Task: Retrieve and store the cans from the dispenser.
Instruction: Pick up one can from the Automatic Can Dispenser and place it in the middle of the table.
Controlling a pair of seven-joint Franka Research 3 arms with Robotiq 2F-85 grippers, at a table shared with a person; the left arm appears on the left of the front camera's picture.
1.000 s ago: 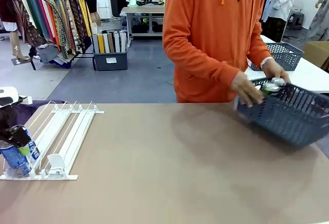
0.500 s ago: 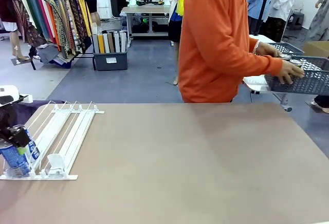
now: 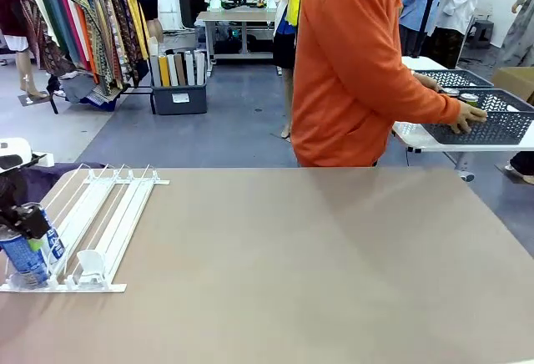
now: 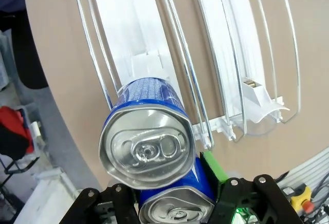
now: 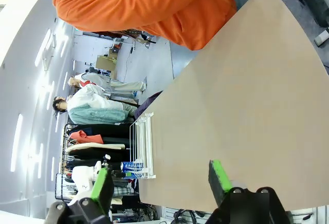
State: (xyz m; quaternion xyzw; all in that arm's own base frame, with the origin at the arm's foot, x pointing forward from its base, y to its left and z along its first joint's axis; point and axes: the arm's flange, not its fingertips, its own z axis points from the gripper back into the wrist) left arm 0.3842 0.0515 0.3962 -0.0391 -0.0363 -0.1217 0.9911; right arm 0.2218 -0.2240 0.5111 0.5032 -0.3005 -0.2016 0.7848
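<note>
Leftmost, the black, green-padded left tool (image 3: 27, 220) is clamped tight on a blue-and-white aluminium drink can (image 4: 177, 206) with a silver top, at the front left corner of the flat white plastic rail dispenser (image 3: 108, 214). A second can (image 4: 146, 142) of the same colours stands just beside it in the outermost lane. One lane further right, a white pusher block (image 3: 89, 265) sits at the low front lip. The brown bench (image 3: 317, 264) stretches right. Behind its far edge, a person in an orange hooded top (image 3: 359, 63) rests a hand (image 3: 469, 116) on a dark grey lattice basket (image 3: 501, 122) lying on a white side table (image 3: 409, 134). The right tool (image 5: 160, 180) hangs over the bench, pads wide apart, holding nothing.
</note>
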